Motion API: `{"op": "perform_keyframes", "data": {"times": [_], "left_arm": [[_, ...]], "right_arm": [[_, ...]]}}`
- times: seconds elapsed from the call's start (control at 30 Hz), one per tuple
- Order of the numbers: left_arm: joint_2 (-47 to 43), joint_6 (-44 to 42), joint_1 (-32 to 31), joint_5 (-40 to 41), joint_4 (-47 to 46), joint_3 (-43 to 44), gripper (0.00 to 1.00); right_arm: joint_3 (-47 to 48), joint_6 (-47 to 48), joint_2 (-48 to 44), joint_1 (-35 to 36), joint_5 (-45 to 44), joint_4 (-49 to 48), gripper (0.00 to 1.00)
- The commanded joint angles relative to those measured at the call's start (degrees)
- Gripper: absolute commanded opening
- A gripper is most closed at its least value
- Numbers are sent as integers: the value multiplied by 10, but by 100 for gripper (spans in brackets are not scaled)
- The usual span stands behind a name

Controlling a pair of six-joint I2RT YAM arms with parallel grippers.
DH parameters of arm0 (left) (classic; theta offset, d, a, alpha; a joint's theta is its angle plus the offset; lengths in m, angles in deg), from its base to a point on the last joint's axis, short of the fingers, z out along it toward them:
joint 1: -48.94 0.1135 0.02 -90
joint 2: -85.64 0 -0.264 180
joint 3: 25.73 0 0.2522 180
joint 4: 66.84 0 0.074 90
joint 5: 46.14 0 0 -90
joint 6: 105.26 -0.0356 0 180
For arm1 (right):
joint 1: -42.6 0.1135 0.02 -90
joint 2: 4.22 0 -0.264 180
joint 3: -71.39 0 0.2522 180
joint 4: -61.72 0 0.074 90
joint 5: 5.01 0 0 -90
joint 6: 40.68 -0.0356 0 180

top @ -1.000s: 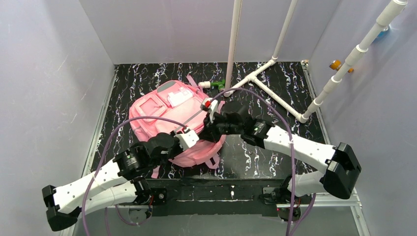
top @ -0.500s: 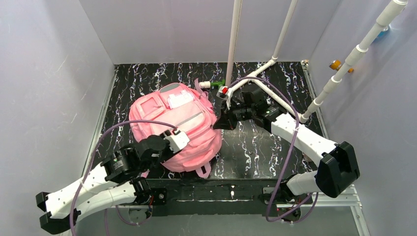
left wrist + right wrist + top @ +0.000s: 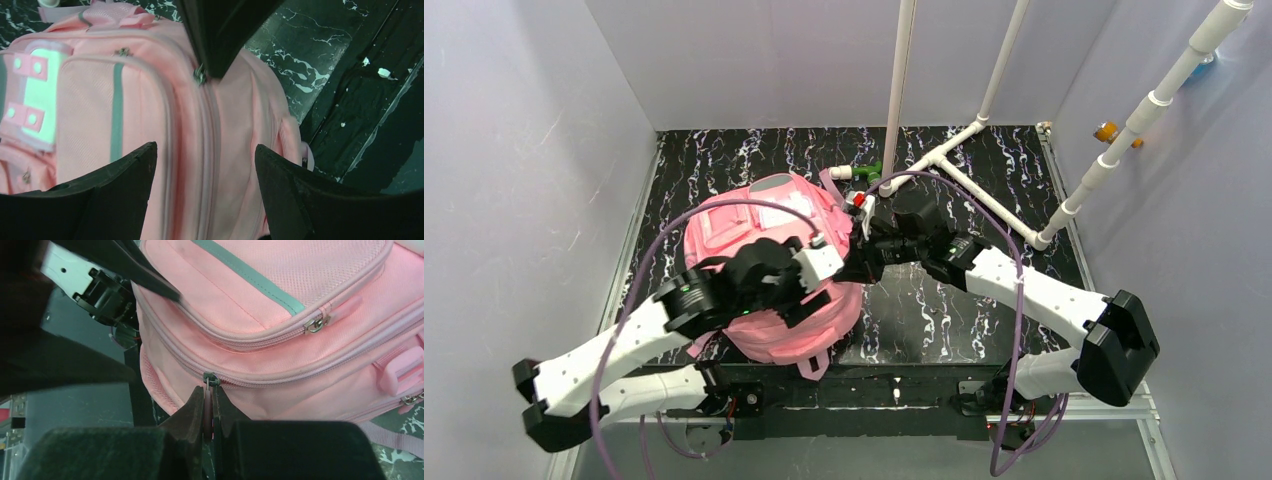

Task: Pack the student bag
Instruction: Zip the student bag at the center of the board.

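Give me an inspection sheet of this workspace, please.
Surface: black marbled table.
Job's things: student bag lying left of centre.
Clutter: small green-and-white item at the far edge; white pipe frame on the table.
Grippers: left gripper open above the bag, holding nothing; right gripper shut on the zipper pull.
Cables: purple cables loop off both arms, one arching over the bag.
Surroundings: grey walls; orange fitting at right.

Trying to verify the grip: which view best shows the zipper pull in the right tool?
Right wrist: the zipper pull sits pinched in the right tool, on the student bag. Left wrist shows only its slider under that tool; the top view hides it.
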Motion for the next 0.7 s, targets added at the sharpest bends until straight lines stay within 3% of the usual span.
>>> {"op": "perform_keyframes", "data": {"times": [0.0,0.17,0.27,0.33,0.47,0.67], "left_arm": [[58,24,-17,7,-72,1,70],[54,8,-26,117,-141,-66,69],[56,-1,-26,155,-144,-90,59],[55,4,-26,179,-139,-101,46],[24,15,-26,248,-132,-128,0],[-38,11,-26,266,-98,-154,0]], "right_arm": [[2,-66,-20,15,-10,-138,1],[-2,-92,-19,22,-19,-157,1],[2,-97,-17,30,-20,-163,1],[7,-99,-16,36,-20,-168,1],[18,-74,-20,37,-36,-138,1],[3,-21,-28,6,-49,-73,1]]}}
